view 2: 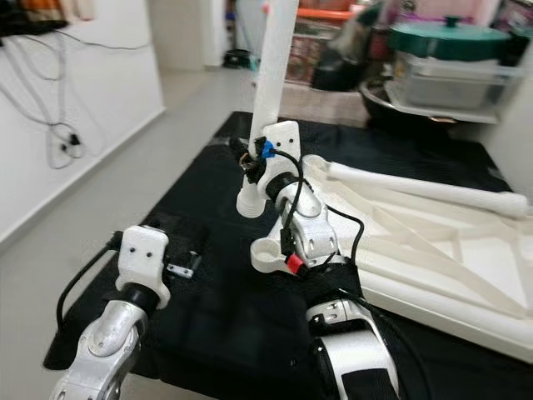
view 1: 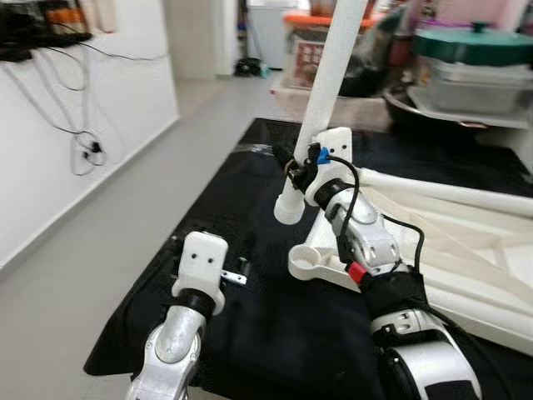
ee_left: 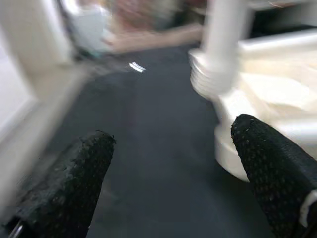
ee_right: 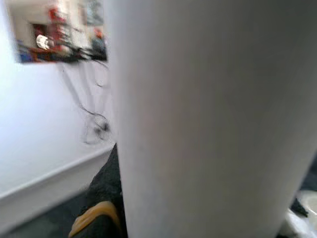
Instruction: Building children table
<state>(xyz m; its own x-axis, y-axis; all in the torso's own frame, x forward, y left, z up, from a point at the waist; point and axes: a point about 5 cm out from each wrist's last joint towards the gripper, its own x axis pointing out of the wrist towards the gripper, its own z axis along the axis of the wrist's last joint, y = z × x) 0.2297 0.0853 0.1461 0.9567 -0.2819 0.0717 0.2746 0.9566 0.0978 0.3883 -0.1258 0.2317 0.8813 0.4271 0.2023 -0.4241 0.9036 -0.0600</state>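
A white table leg (view 1: 329,83) stands nearly upright over the black mat (view 1: 250,183). My right gripper (view 1: 297,169) is shut on its lower part. The leg's threaded end (view 1: 287,210) hangs just above and behind the round corner socket (view 1: 306,260) of the white tabletop (view 1: 466,250), which lies upside down on the mat. A second leg (view 1: 454,193) lies across that tabletop. In the right wrist view the held leg (ee_right: 208,119) is very close. My left gripper (ee_left: 171,168) is open and low over the mat, facing the threaded end (ee_left: 215,79) and the socket (ee_left: 233,148).
A white wall (view 1: 100,125) with dangling cables runs along the left, with grey floor (view 1: 92,275) between it and the mat. Behind the mat on the right a shelf holds a green-lidded pot (view 1: 475,42) and trays. Boxes stand at the back.
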